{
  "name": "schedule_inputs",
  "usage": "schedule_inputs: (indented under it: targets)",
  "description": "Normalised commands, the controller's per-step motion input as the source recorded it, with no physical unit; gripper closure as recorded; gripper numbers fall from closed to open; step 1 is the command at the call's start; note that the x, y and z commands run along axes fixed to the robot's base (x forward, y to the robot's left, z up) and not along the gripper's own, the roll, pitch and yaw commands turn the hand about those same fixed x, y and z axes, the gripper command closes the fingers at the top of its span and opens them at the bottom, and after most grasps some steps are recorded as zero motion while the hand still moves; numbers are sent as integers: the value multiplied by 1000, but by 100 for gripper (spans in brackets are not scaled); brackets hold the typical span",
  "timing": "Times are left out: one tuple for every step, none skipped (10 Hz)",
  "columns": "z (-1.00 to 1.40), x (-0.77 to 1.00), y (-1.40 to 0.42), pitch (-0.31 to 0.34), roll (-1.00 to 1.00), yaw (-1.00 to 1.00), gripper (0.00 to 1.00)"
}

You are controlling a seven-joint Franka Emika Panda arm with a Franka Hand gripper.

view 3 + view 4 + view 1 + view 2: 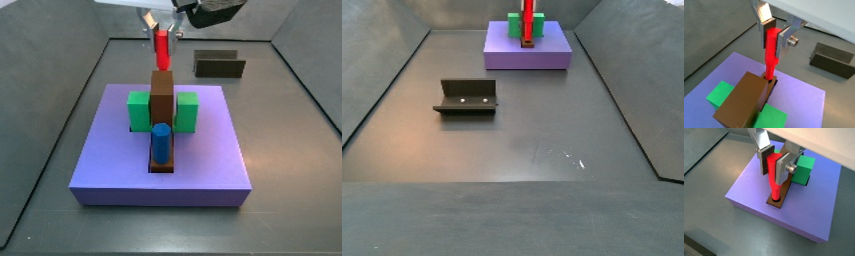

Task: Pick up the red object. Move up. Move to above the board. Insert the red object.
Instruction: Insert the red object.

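In a wrist view the gripper [773, 34] holds the red object [771, 55] upright btw. its fingers [784, 38], lower end at brown strip [745, 102] of the board [797, 97], w/ fixture [833, 59] apart.

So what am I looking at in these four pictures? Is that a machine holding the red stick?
Yes. It is a robot arm ending in a two-finger claw, hanging above the purple board. Two pictures come from cameras on the arm's wrist, looking down along the fingers; two come from cameras beside the table. The claw grips a red peg, whose lower end sits at a slot in the board's brown strip. Two green blocks flank that strip, and a blue peg stands at its other end. The dark bracket on the floor is a fixture of the rig.
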Motion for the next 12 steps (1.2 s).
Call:
schedule_inputs:
  targets:
    - [-129,0,0,-16,-3,0,100]
    - [-129,-34,0,-9,-59,0,100]
    - [-80,-69,9,0,-66,-9,100]
    - [-60,-60,0,0,-54,-23,100]
    - [-126,0,0,-13,-19,-49,100]
    - [-291,0,0,-84,-40,-69,100]
    - [-289,0,-3,-79,-37,-89,100]
    - [-329,0,0,-100,-13,-91,100]
    - [-369,0,0,-99,0,-80,100]
    - [-351,123,29,-74,0,-46,100]
    - [-240,29,149,-47,63,-26,100]
    - [-186,0,140,-7,120,-29,100]
